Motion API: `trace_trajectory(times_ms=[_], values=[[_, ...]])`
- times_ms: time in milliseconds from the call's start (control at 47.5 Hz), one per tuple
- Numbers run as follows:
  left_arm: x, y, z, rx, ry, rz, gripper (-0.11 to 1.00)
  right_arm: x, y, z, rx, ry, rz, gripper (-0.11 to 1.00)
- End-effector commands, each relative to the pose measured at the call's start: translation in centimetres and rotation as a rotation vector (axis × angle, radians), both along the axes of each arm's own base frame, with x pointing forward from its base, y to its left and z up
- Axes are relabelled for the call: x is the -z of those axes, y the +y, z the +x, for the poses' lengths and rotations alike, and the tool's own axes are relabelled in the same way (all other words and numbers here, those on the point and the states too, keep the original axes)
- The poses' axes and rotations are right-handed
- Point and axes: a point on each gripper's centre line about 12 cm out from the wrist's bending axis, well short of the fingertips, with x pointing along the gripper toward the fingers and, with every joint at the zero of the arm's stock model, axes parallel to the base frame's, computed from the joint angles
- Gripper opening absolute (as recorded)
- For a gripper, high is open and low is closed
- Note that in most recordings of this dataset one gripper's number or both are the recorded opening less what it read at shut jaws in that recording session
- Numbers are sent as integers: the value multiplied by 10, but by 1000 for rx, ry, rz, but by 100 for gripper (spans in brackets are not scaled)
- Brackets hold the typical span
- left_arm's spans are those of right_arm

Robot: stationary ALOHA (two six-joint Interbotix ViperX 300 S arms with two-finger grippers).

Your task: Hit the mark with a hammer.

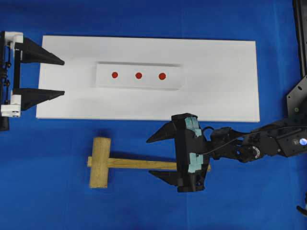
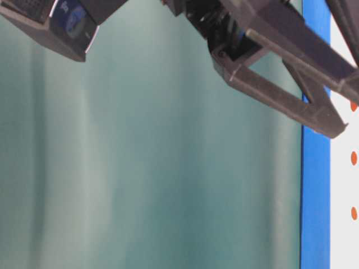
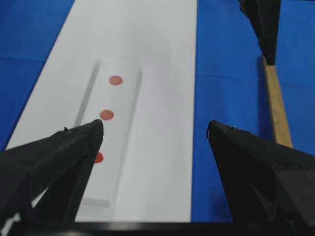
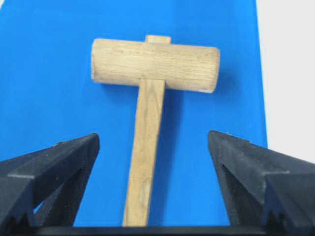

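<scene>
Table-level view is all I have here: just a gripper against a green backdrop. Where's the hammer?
Observer: The hammer lies flat on the blue cloth, beside the white board, not on it.
Operator: Gripped?
Observer: No. The right gripper is open, its fingers either side of the handle.
Operator: Left one?
Observer: The left gripper is open too, holding nothing, at the board's far end.
Operator: Marks?
Observer: Three red dots in a row on a raised white strip.

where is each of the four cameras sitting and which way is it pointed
Overhead: above, looking straight down at the white board, hammer, both claws.
Table-level: low and turned sideways; the right claw hangs close, red dots at the edge.
Left wrist: behind the open left claw, facing along the board.
Right wrist: behind the open right claw, straddling the hammer handle.
Shared: both wrist views show the hammer.
</scene>
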Motion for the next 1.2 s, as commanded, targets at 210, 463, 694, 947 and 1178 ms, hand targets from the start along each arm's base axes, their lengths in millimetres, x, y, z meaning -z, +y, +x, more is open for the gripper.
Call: trace_trajectory(times_ms=[210, 463, 694, 947, 1178], values=[[-5, 1, 2, -4, -22, 0, 84, -22, -40, 5, 84, -60, -34, 84], [-5, 1, 2, -4, -22, 0, 84, -37, -104, -5, 178, -73, -82, 84], [-4, 0, 2, -2, -17, 0, 84, -60, -114, -22, 161, -115, -65, 83], [-8, 1, -1, -1, -33, 11, 84, -107, -124, -79, 191, -272, -63, 83], [-11, 0, -11, 1, -24, 12, 84, -115, -133, -139, 218, -374, -78, 83]])
